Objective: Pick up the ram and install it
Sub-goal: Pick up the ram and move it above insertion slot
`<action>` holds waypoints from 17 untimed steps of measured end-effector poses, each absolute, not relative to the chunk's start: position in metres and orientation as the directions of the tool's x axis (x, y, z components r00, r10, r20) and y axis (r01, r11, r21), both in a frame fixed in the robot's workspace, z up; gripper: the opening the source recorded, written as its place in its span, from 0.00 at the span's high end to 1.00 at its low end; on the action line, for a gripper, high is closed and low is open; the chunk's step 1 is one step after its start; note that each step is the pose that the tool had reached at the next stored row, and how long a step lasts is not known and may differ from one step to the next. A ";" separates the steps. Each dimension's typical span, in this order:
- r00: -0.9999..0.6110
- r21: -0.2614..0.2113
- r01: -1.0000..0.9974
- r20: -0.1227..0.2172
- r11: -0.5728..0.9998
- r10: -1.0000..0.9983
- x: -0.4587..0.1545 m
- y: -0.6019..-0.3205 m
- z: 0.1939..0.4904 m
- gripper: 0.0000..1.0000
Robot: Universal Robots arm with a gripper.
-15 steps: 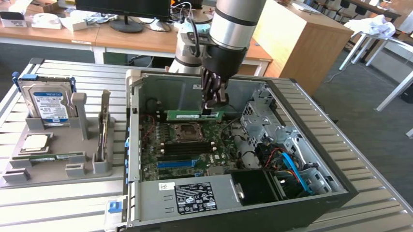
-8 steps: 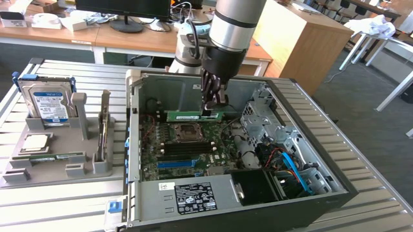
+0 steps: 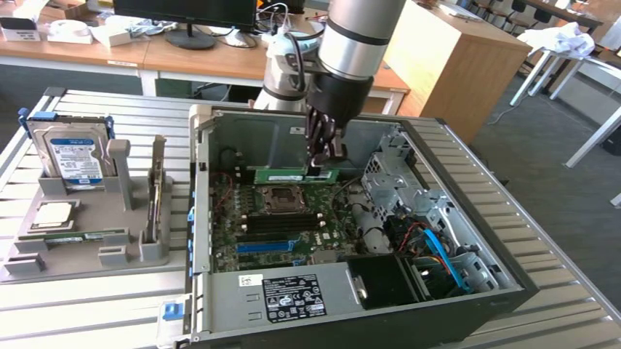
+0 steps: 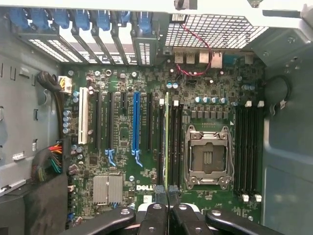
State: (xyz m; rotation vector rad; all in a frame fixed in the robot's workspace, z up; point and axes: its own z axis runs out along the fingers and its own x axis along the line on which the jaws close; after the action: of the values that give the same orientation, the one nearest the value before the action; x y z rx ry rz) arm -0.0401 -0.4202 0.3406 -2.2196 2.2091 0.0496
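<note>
PC case [image 3: 466,218] lies open on the slatted bench [image 3: 97,313], w/ the CPU socket [image 4: 206,156] bare at the centre of the motherboard [image 4: 122,161]. Black memory slots [image 4: 247,147] flank the socket on both sides. A long blue slot strip [image 4: 136,122] & a white one [image 4: 83,115] lie further out, w/ a finned heat sink [image 4: 107,188] near them. A red cable [image 4: 195,54] loops by the rear ports beyond the socket, & a coloured wire bundle [image 4: 54,161] crowds the case wall well off from it. Outside the case, far from the socket, a grey fixture [image 3: 126,247] carries a hard drive [image 3: 70,156], a square processor chip [image 3: 54,214] & a second green stick [image 3: 73,236].

The arm's end effector [image 3: 325,166] reaches down into the case, fingers drawn nearly together & clamped on the ram [image 3: 291,175]. The ram hangs edge-down just beside the socket, over the slots between it & the blue strip. It touches no slot.
</note>
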 end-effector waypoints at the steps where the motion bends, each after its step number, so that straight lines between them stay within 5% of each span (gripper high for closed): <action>1: 0.004 0.016 -1.000 -0.029 -0.005 -1.000 -0.039 -0.420 0.340 0.88; 17: 0.004 0.016 -1.000 -0.029 -0.005 -1.000 -0.039 -0.420 0.333 0.88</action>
State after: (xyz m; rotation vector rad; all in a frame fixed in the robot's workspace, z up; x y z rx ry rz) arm -0.0391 -0.4203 0.3335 -2.2197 2.2093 0.0496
